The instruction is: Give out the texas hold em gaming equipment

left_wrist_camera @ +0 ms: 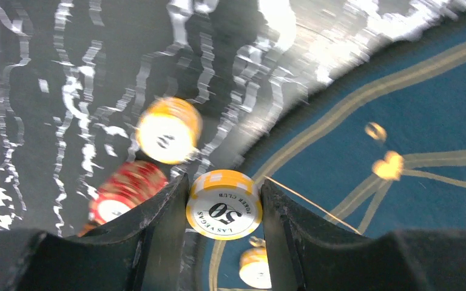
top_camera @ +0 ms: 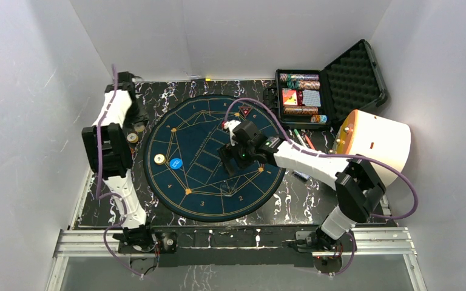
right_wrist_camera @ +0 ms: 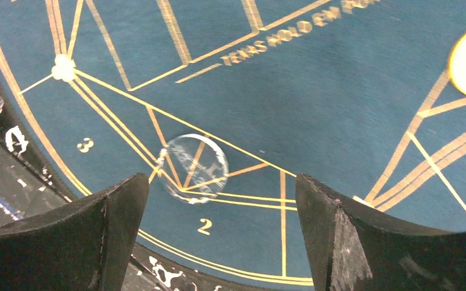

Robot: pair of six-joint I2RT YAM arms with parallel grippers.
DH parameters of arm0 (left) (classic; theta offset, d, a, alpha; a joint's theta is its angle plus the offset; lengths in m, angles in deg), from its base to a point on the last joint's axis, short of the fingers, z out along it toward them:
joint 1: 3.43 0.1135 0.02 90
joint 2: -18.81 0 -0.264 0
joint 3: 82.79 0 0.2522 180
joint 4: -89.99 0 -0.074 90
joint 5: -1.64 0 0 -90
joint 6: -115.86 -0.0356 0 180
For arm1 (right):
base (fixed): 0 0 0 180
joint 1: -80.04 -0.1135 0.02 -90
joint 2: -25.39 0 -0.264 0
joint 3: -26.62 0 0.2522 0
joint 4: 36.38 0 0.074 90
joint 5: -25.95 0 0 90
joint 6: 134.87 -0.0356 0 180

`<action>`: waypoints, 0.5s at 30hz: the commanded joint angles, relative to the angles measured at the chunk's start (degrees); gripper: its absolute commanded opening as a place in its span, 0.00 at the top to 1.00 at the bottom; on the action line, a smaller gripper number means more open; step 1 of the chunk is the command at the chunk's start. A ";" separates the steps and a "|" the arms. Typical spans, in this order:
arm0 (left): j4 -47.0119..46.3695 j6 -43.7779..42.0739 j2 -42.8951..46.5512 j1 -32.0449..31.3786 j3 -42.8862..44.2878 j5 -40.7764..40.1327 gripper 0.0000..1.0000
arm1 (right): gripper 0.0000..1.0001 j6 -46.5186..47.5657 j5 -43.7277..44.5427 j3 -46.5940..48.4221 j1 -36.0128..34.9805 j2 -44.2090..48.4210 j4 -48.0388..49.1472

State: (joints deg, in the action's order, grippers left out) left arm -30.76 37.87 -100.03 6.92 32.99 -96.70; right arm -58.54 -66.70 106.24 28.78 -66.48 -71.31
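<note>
My left gripper (left_wrist_camera: 224, 183) is shut on a small stack of yellow-and-white poker chips (left_wrist_camera: 223, 206) marked 50, over the left rim of the round blue mat (left_wrist_camera: 437, 115). Below it, blurred, lie another yellow stack (left_wrist_camera: 168, 130), a red-and-white stack (left_wrist_camera: 124, 193) and a further yellow stack (left_wrist_camera: 256, 268). In the top view the left gripper (top_camera: 135, 128) hangs beside chips (top_camera: 132, 138) on the marble table. My right gripper (right_wrist_camera: 221, 179) is open and holds nothing above the mat's near part (top_camera: 229, 159). A clear disc (right_wrist_camera: 194, 168) lies by the number 2. A yellow button (top_camera: 159, 159) and a blue button (top_camera: 175, 162) rest on the mat.
An open black case (top_camera: 346, 79) at the back right holds chip rows and cards (top_camera: 300, 97). A big white cylinder with an orange end (top_camera: 379, 142) stands at the right. Pens (top_camera: 300, 139) lie between the case and the mat. White walls enclose the table.
</note>
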 commanded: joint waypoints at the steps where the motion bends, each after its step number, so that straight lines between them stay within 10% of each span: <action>1: 5.03 3.30 6.76 -12.39 -0.05 -1.42 0.78 | 0.02 -2.32 7.12 2.48 5.04 7.13 -4.35; 15: 7.41 11.23 -8.72 -44.73 16.02 -2.88 0.80 | 0.02 -5.83 15.45 -4.51 12.80 29.35 -10.31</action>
State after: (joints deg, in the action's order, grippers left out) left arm -26.52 46.50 -104.86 -33.12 43.13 -98.60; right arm -62.89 -54.83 104.80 41.37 -38.88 -80.12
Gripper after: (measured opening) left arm 0.421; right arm 0.983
